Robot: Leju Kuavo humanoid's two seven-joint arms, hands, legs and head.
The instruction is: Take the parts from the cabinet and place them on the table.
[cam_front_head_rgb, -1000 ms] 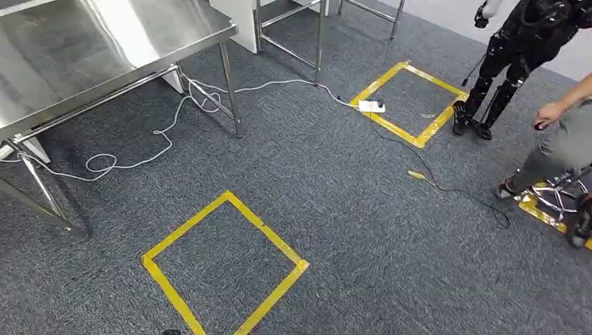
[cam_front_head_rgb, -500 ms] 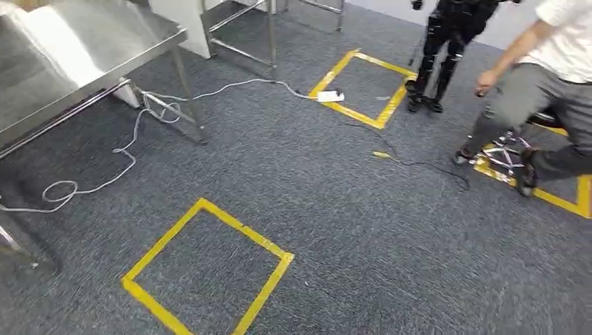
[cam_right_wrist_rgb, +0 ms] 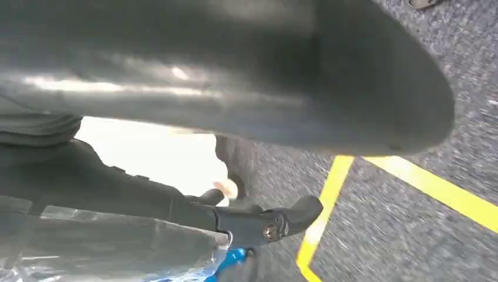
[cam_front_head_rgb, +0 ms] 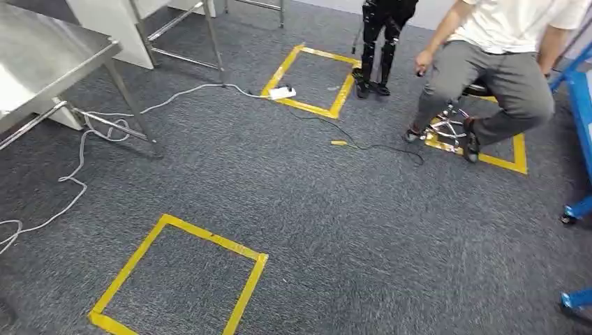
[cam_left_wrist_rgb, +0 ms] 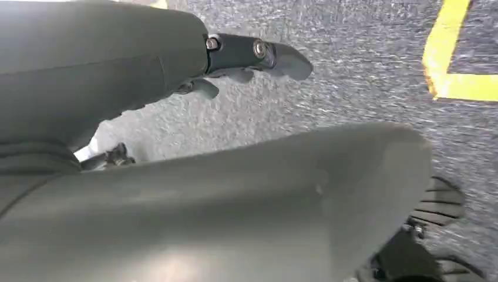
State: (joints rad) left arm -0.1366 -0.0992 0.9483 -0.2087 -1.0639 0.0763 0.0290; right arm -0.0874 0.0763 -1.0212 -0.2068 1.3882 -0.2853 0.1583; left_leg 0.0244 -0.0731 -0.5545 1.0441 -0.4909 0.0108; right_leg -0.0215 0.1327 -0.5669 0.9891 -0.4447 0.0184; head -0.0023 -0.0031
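Grey carpet (cam_front_head_rgb: 335, 223), yellow tape squares (cam_front_head_rgb: 174, 279), blue frame (cam_front_head_rgb: 579, 105).

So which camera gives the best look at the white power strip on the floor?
The head view: the white power strip lies in plain sight on the carpet at the edge of a yellow tape square. Both wrist views look at carpet and yellow tape close up, so they add nothing on it.

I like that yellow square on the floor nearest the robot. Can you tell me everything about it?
The nearest yellow tape square is an outline made of four flat strips of yellow tape stuck straight onto the grey carpet. Only its edges are yellow; the inside is bare carpet. It sits turned at a slant, not lined up with the picture, and its lower corner runs off the bottom edge. Nothing stands on it or touches it. The tape looks a little wrinkled at the corners.
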